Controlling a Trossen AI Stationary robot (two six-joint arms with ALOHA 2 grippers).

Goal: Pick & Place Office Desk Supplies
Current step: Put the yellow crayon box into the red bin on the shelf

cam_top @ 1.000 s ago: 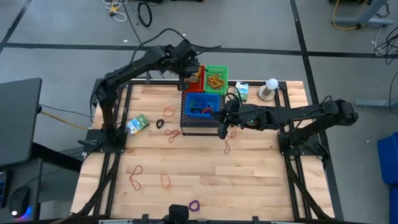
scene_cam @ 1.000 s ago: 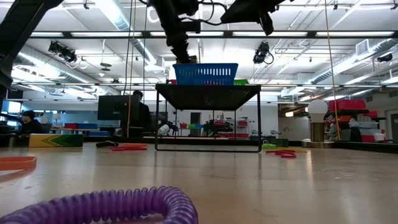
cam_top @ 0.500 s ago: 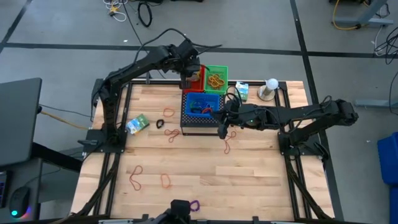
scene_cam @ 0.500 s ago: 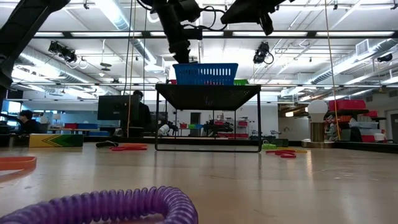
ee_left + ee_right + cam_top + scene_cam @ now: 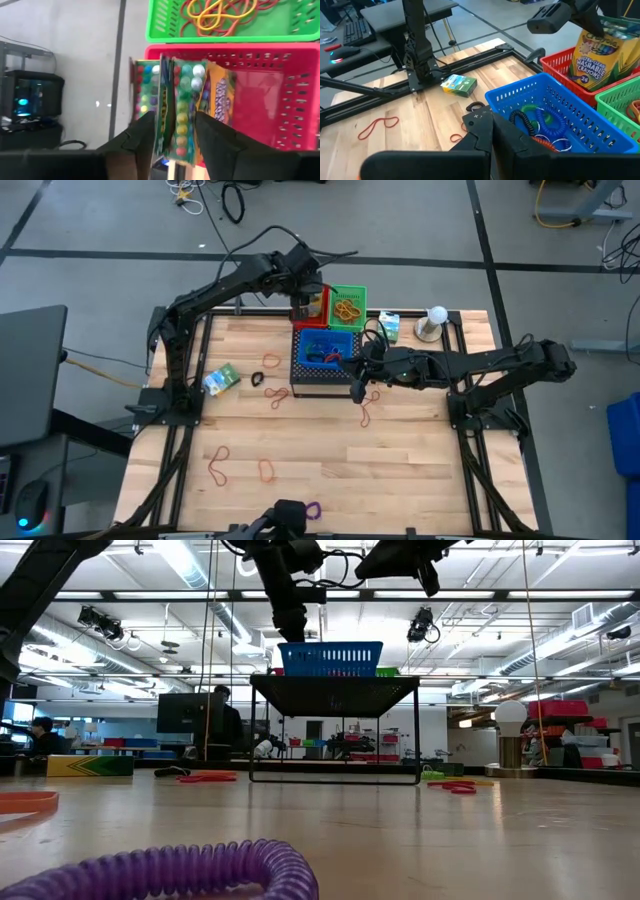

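The left gripper [image 5: 300,307] hangs over the red basket [image 5: 319,304] at the back of the table. Its two fingers [image 5: 145,137] are spread apart, one on each side of a crayon box [image 5: 180,107], and that box stands in the red basket beside another crayon box [image 5: 596,47]. I cannot tell if the fingers touch it. The green basket [image 5: 347,305] sits right next to the red one and holds a heap of orange and yellow rubber bands [image 5: 222,12]. The blue basket [image 5: 327,346] sits in front of them on the black mesh stand, and it holds curly loops [image 5: 540,125] in black, green and blue. The right gripper [image 5: 357,388] is held high above the right front part of the black stand, with its fingers closed tight and nothing in them. On the wooden table [image 5: 420,470] lie more red rubber bands [image 5: 217,465], a black loop [image 5: 257,379], a purple loop [image 5: 312,509] near the front edge, and a green box [image 5: 220,379] off to the left. Another green box [image 5: 389,326] lies at the back, near the white ball on its stand [image 5: 435,318].
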